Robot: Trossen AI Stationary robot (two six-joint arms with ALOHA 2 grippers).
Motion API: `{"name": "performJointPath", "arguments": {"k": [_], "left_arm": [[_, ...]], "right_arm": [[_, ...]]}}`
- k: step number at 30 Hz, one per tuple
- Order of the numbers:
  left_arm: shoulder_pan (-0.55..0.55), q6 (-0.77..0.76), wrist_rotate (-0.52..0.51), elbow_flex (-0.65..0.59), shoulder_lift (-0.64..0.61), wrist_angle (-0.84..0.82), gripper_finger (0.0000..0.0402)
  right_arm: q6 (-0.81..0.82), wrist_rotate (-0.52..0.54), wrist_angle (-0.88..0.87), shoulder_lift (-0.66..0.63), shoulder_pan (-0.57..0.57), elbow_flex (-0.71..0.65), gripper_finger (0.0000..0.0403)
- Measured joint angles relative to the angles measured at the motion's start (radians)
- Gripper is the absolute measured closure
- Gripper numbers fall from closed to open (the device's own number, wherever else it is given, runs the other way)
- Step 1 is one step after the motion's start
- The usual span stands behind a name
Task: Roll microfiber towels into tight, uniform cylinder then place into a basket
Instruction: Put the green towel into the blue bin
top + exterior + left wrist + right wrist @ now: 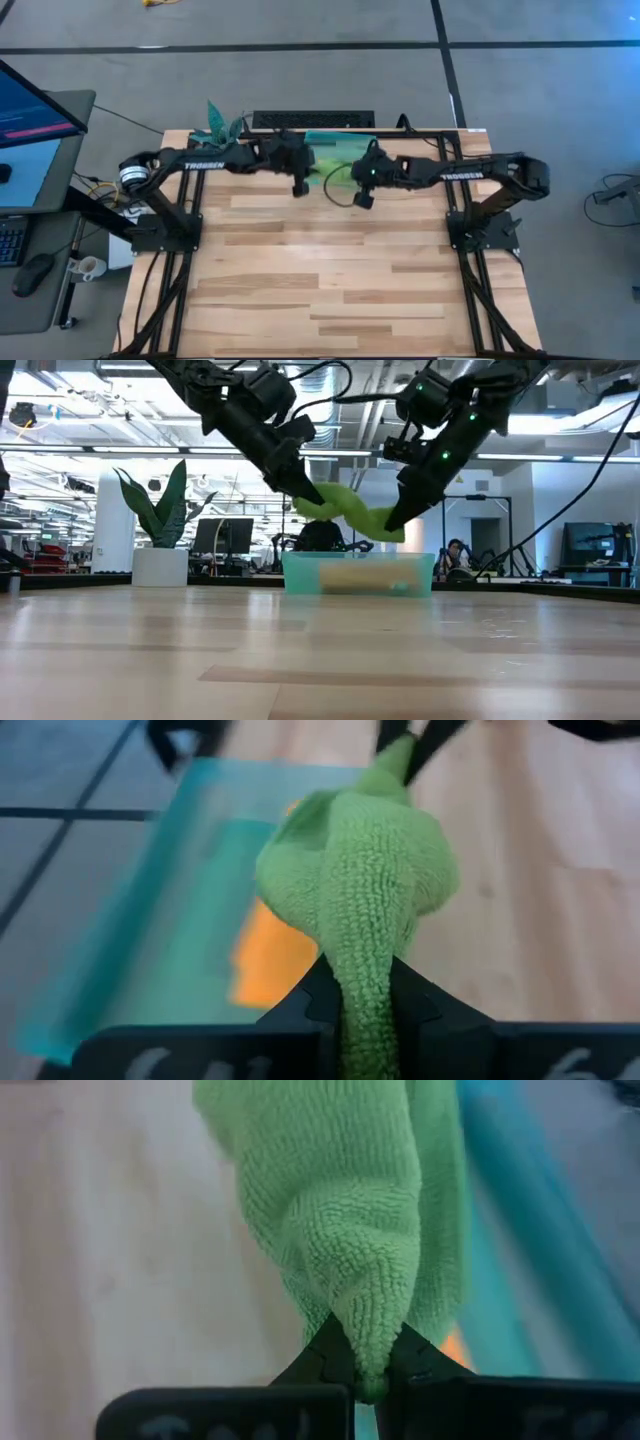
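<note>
From the high view, your left gripper (301,186) and right gripper (363,196) met over the far edge of the table (330,290), the green towel (330,178) strung between them above the teal basket (335,141).

In the low view, the rolled green towel (350,510) hung clear of the basket (358,574) — one end pinched by each gripper, just above its rim. A potted plant (160,525) stood well off to the left gripper's side.

Your left wrist view showed the fingers (310,1005) clamped on the towel (365,890), with the orange towel (275,955) lying inside the basket (150,920) beyond.

Your right wrist view showed the fingers (420,1360) closed on a tapered towel end (350,1230) — the basket (540,1230) sat just past it.
</note>
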Motion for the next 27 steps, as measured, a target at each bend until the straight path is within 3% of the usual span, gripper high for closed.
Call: {"name": "performJointPath", "arguments": {"k": [8, 18, 27], "left_arm": [[0.121, 0.090, 0.091, 0.140, 0.126, -0.028, 0.0387], [0.194, 0.199, 0.057, 0.373, 0.336, -0.170, 0.0384], [0.244, 0.268, 0.049, 0.465, 0.419, -0.224, 0.0385]], "right_arm": [[-0.128, -0.088, 0.105, 0.000, -0.156, 0.000, 0.0379], [-0.288, -0.148, 0.111, 0.000, -0.308, 0.000, 0.0378], [-0.318, -0.225, 0.134, 0.044, -0.396, -0.002, 0.0379]]}}
